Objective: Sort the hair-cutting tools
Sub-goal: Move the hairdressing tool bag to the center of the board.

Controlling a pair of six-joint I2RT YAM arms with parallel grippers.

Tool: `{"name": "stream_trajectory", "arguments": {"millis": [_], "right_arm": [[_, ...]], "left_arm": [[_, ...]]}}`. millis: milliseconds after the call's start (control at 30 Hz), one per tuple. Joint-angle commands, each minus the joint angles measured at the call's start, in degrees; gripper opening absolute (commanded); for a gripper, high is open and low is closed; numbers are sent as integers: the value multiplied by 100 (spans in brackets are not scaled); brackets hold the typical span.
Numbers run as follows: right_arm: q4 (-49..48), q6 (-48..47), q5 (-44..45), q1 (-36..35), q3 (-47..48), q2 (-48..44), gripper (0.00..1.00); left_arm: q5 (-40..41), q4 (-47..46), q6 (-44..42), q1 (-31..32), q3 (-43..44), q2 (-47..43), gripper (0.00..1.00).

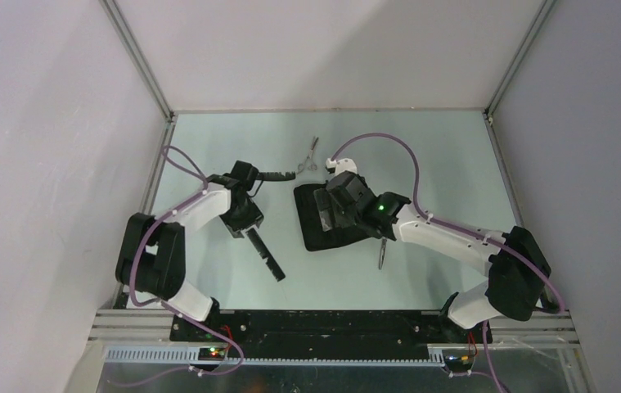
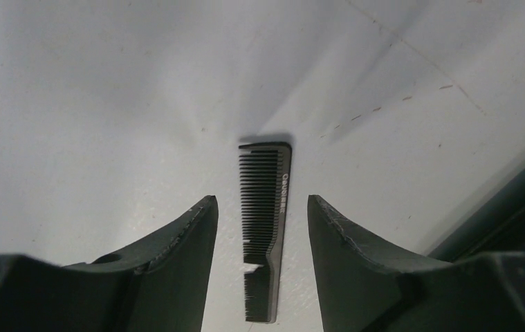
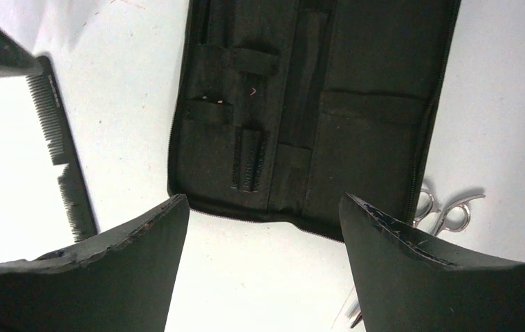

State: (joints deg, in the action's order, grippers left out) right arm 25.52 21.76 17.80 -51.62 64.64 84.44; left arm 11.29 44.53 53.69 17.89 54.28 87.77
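**Comb between spread fingers, case open under right arm**

In the left wrist view, the left end effector [image 2: 259, 204] has its fingers spread to either side of a black comb [image 2: 266, 228]. The comb lies flat on the counter [image 2: 107, 104] at frame centre, touching neither finger. The right end effector [image 3: 263, 204] is also spread and holds nothing, above the open black case [image 3: 315, 104]. In the overhead view, one pair of scissors [image 1: 312, 155] lies at upper centre. A second pair [image 1: 382, 252] lies just below the case.

Bright, even light; soft shadows; slight glare.
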Motion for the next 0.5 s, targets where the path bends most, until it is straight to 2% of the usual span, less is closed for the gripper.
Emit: {"name": "stream_trajectory", "arguments": {"millis": [0,333,467], "right_arm": [[-15,-121,326,-252,75,62,85],[-123,-174,316,-663,75,167,86],[-213,-204,284,-841,75,207,86]], "left_arm": [[99,58,183,42,311,281,57],[-94,-196,199,44,345,783,56],[-147,-231,205,40,259,916,53]]}}
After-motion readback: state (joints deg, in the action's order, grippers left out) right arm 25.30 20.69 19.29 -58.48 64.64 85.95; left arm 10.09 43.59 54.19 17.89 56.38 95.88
